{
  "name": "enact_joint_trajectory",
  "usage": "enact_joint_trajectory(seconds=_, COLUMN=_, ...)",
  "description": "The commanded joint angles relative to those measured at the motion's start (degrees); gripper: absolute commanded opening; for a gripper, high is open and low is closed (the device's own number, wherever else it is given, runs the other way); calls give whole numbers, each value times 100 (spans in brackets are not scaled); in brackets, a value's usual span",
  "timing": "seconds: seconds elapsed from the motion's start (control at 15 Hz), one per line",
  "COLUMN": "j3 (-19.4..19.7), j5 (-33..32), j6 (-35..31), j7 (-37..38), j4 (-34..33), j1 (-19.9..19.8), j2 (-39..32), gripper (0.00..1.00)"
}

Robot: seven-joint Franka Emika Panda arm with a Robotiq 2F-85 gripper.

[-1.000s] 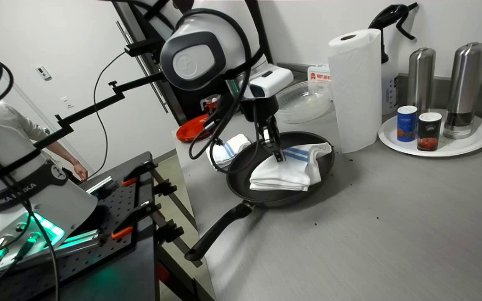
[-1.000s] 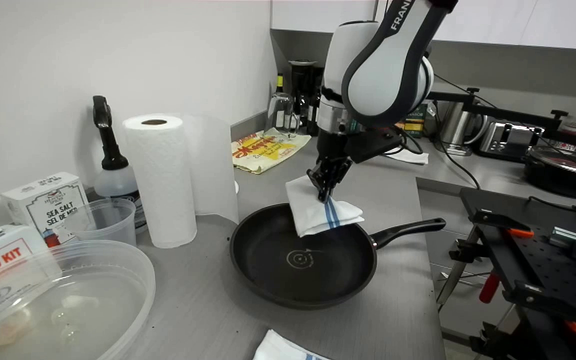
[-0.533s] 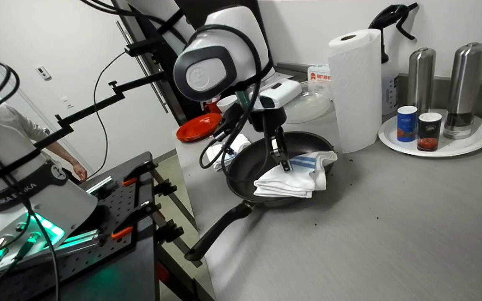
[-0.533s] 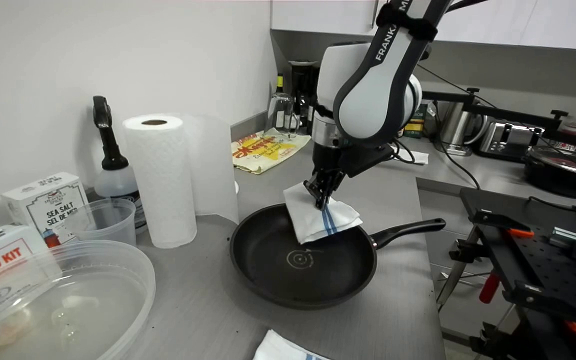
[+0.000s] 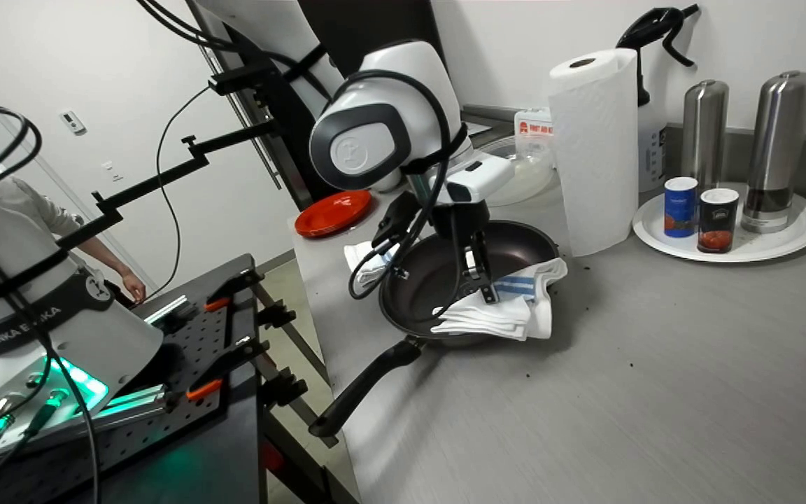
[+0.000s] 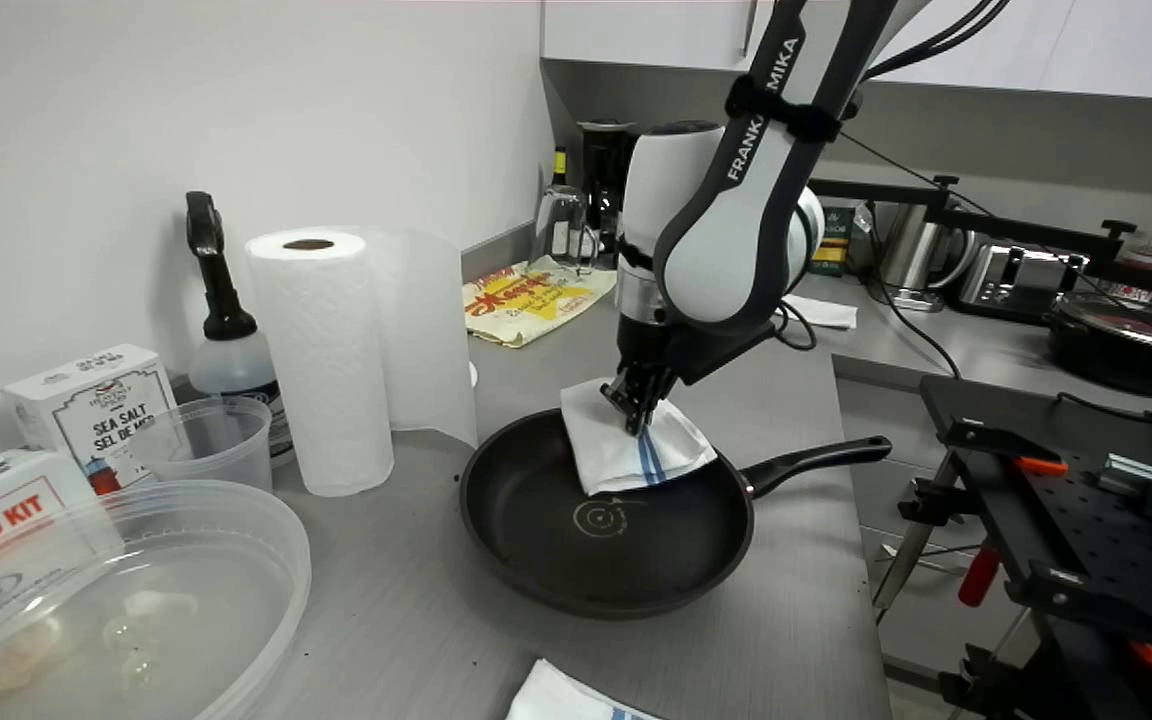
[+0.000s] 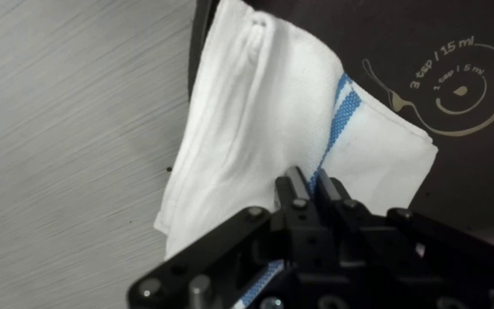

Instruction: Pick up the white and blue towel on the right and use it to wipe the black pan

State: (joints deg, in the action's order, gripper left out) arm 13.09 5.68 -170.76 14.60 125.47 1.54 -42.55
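Nearly together, the jaws of the hand pinch a fold of the white and blue towel right at the stripes! The towel lies across the rim of the black pan, part over the base, part out above the counter. Good wiping, I'd say, wants it carried inward, pressed lightly and swept level so the pan won't skid. And look at the towel: white, layered, bunched into ridges, one corner near the printed marks.

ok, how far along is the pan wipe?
Done: pick-up; the gripper has the towel pinched. In hand: wiping, probably; it overlaps the black pan at the rim. Left: likely the middle; its printed mark is uncovered, can't tell if already wiped.
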Motion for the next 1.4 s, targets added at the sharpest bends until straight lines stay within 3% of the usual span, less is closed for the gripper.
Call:
enact_joint_trajectory(seconds=0.0, j3=139, j5=58, j6=-179, j7=210, j4=-205, j1=213, j2=-305, gripper=2)
enact_joint_trajectory(seconds=0.67, j3=631, j5=56, j6=-339, j7=444, j4=-381, j1=641, j2=-736, gripper=2)
enact_joint_trajectory(seconds=1.33, j3=692, j5=75, j6=-211, j7=446, j4=-434, j1=771, j2=-856, gripper=2)
